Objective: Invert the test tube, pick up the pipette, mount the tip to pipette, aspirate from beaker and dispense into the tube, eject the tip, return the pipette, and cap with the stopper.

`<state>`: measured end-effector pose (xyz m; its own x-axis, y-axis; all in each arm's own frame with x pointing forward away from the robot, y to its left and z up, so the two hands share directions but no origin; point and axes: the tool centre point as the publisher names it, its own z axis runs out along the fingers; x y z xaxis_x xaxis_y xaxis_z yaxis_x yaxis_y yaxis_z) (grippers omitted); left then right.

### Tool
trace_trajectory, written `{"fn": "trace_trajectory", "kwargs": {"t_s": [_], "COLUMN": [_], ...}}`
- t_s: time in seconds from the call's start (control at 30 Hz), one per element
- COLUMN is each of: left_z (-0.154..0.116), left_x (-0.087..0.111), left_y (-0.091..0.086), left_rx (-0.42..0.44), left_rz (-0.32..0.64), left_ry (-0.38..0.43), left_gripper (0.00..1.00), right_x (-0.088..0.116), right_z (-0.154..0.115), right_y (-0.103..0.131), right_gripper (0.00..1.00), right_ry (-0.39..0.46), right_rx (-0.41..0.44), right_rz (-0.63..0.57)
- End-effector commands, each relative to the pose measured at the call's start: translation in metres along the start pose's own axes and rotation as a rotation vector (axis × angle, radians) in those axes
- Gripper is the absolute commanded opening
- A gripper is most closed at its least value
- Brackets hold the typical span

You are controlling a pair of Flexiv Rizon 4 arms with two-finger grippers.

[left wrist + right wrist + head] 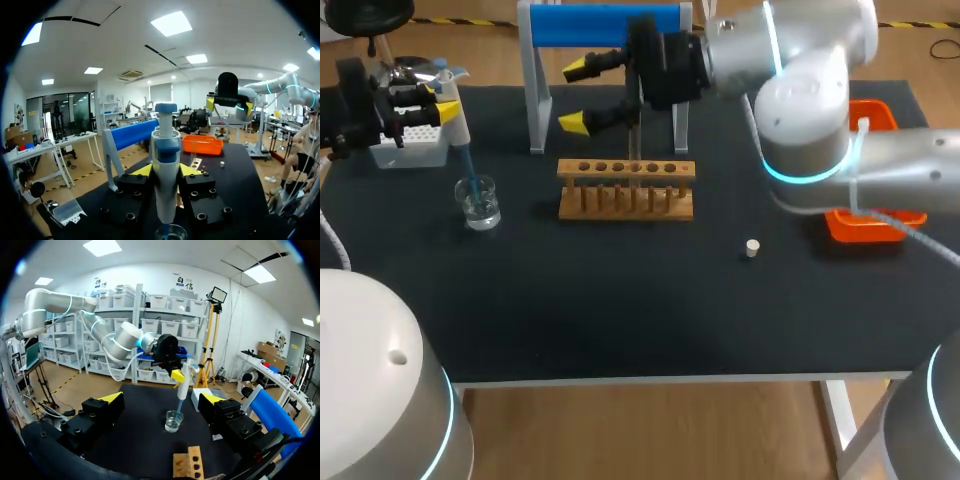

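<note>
Overlapping half-hidden beaker [170,233]: pipette [165,165]

The rack [626,190] is made of bare pale wood; the table [620,320] under it is finished in matt black. Left of the rack, a clear glass beaker [479,203] and a smooth white-and-blue plastic pipette [165,165] are seen, and right of it a glossy orange plastic tray [860,228].
</note>
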<state>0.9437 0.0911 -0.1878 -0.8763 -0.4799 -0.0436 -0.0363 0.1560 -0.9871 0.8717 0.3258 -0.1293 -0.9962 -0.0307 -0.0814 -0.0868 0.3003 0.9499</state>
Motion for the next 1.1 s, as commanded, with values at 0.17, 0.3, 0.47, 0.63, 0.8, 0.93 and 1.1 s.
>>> {"fn": "trace_trajectory", "kwargs": {"t_s": [0.17,0.3,0.47,0.63,0.8,0.93,1.1], "left_z": [0.0,0.0,0.0,0.0,0.0,0.0,0.0], "left_x": [0.0,0.0,0.0,0.0,0.0,0.0,0.0], "left_y": [0.0,0.0,0.0,0.0,0.0,0.0,0.0], "left_rx": [0.001,0.001,0.001,0.001,0.001,0.001,0.001], "left_rz": [0.001,0.001,0.001,0.001,0.001,0.001,0.001], "left_ry": [0.001,0.001,0.001,0.001,0.001,0.001,0.001], "left_gripper": [0.0,0.0,0.0,0.0,0.0,0.0,0.0], "right_x": [-0.022,-0.029,-0.037,-0.043,-0.048,-0.049,-0.049], "right_z": [0.016,0.025,0.033,0.04,0.048,0.056,0.07], "right_y": [0.019,0.027,0.035,0.042,0.051,0.059,0.066], "right_gripper": [1.0,0.75,0.12,0.0,0.0,0.0,0.0], "right_ry": [0.351,0.333,0.296,0.266,0.235,0.219,0.218], "right_rx": [0.012,0.0,-0.026,-0.054,-0.081,-0.112,-0.148], "right_rz": [-0.013,-0.041,-0.056,-0.055,-0.049,-0.044,-0.033]}}
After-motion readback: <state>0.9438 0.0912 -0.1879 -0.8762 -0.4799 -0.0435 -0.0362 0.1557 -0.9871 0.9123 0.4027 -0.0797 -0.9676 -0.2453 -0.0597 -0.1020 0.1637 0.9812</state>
